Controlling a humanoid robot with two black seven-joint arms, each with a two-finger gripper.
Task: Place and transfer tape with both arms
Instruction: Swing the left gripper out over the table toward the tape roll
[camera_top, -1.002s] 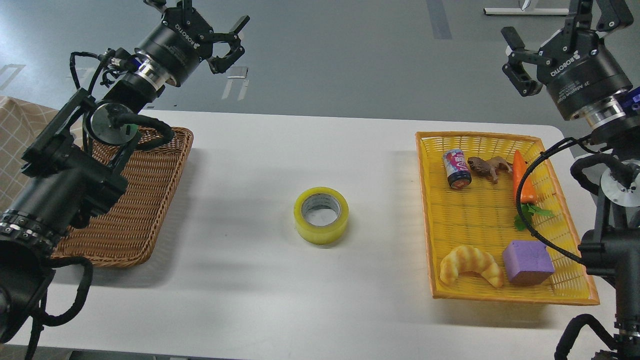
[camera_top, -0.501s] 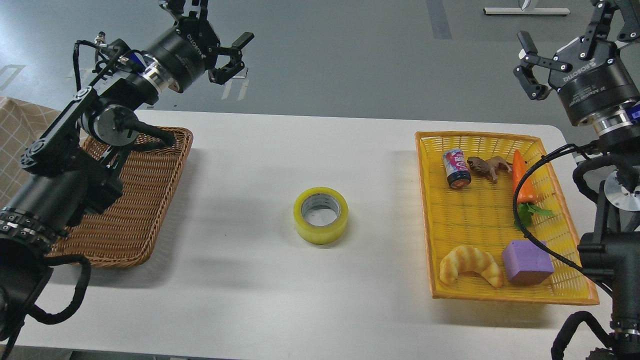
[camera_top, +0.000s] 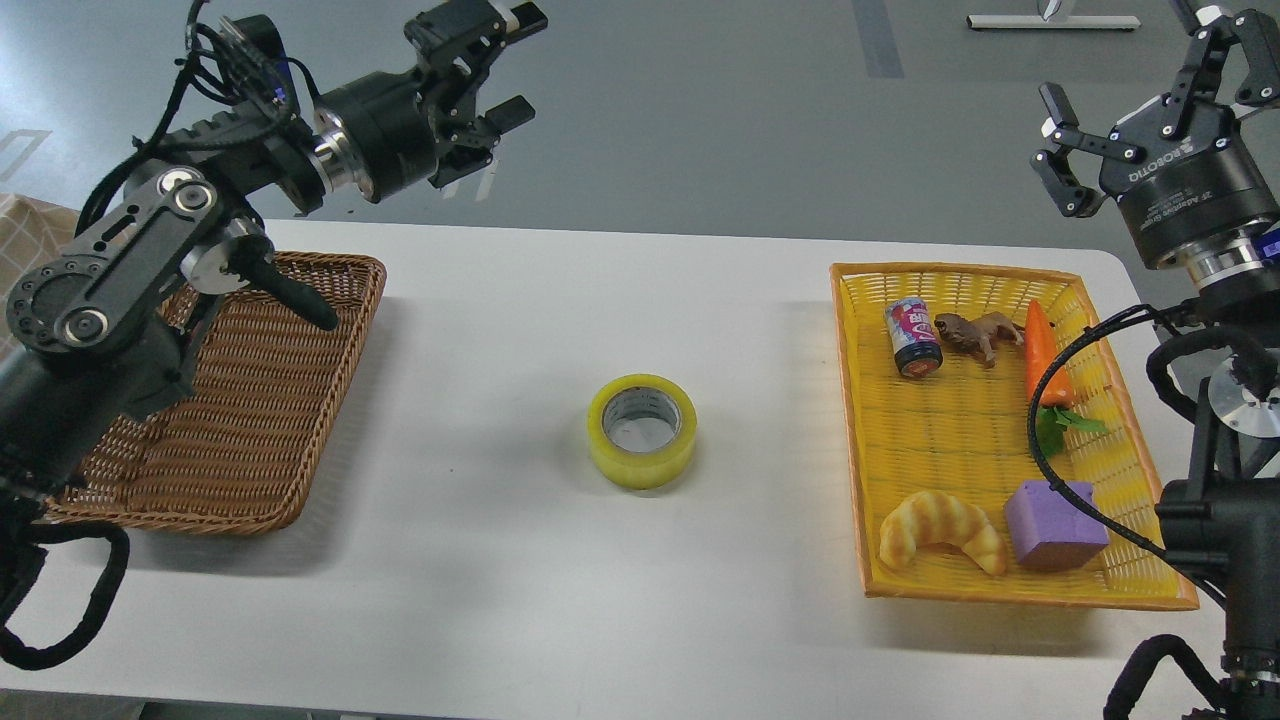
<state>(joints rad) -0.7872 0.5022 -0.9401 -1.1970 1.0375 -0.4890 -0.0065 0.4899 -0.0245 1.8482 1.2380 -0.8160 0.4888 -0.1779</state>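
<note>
While the tape (camera_top: 642, 431) lies flat on the white counter (camera_top: 500, 600), core hole facing up, neither arm is in contact with it. Tape sits alone on bare counter, between the brown wicker basket (camera_top: 250, 400) to its left and the yellow basket (camera_top: 960, 590) to its right, well apart from both.

Left claw (camera_top: 505, 60): raised beyond the counter's far edge, up and to the left of the tape, fingers parted, nothing between them. Right claw (camera_top: 1125, 110): raised up and to the right of the tape, above the far right corner of the yellow basket, fingers spread, also empty.

Yellow basket contents, all right of the tape: small can (camera_top: 913, 337), brown toy animal (camera_top: 975, 333), carrot (camera_top: 1045, 360), croissant toy (camera_top: 942, 530), purple block (camera_top: 1055, 523). Wicker basket appears empty, as far as the left arm lets me see.

Progress judgement: tape resting midway between the baskets looks like the hand-over spot, so the "place" half seems done. Left to do: one arm must come down over the roll, grip it, lift it and carry it to a basket. Judging by its emptiness, the wicker basket is the probable destination and the left arm the likely carrier, though this is not certain. Neither claw is yet near the roll.
</note>
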